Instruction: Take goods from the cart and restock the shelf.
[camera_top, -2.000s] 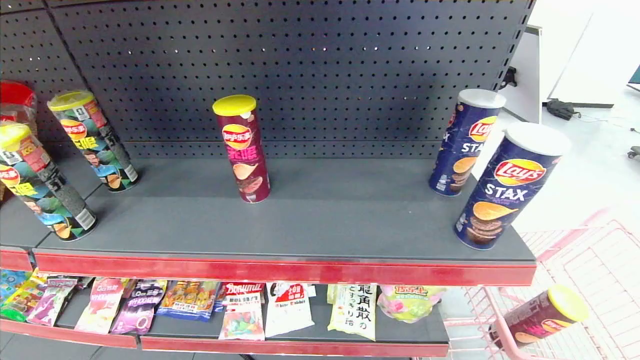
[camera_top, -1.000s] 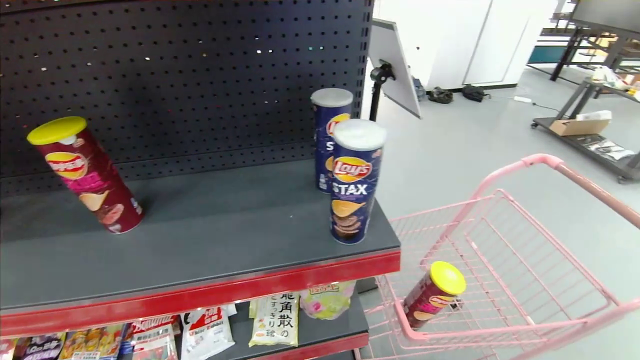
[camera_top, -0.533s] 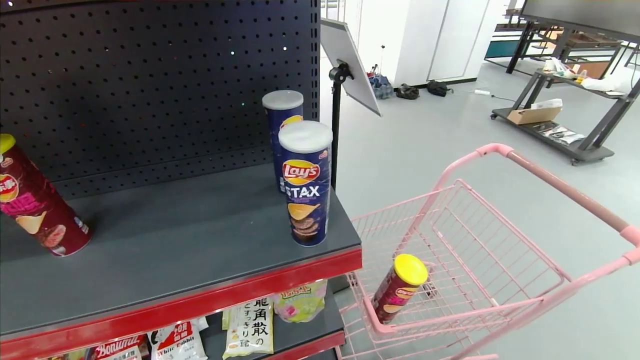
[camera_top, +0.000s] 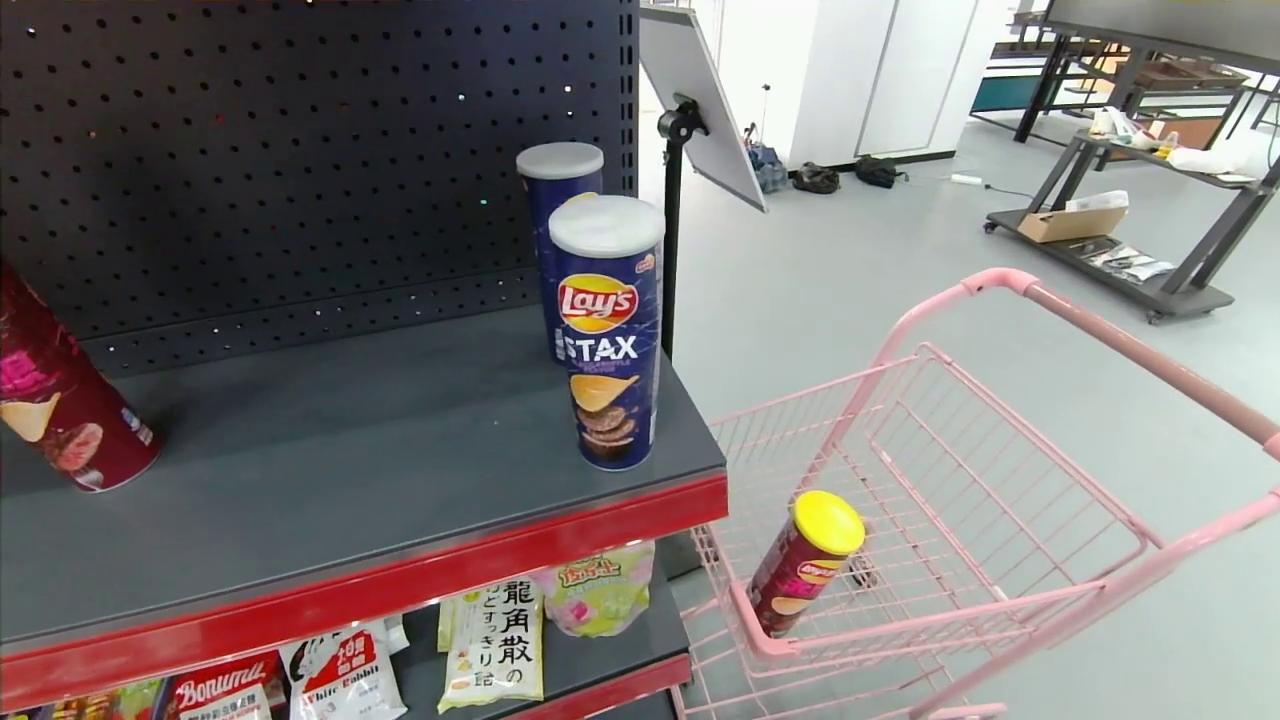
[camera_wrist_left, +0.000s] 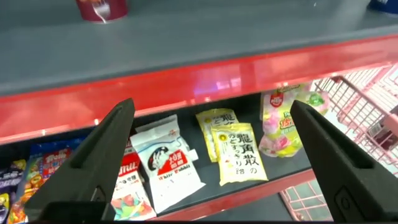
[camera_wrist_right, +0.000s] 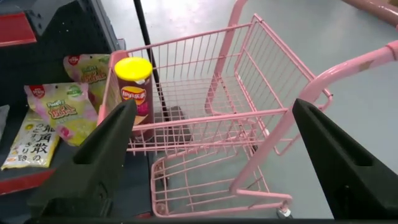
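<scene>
Your left gripper (camera_wrist_left: 211, 104) hung jaws apart by the shelf (camera_wrist_left: 186, 81); your right gripper (camera_wrist_right: 214, 102), jaws apart too, faced the cart (camera_wrist_right: 261, 115), maroon can (camera_wrist_right: 134, 87) standing inside, in its shelf-side corner.

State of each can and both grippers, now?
Cart can: standing in the cart, lid on.
Front blue can: upright, lid on.
Rear blue can: upright behind it, lid on.
Shelf maroon can: upright.
Left gripper: open, empty.
Right gripper: open, empty.
</scene>
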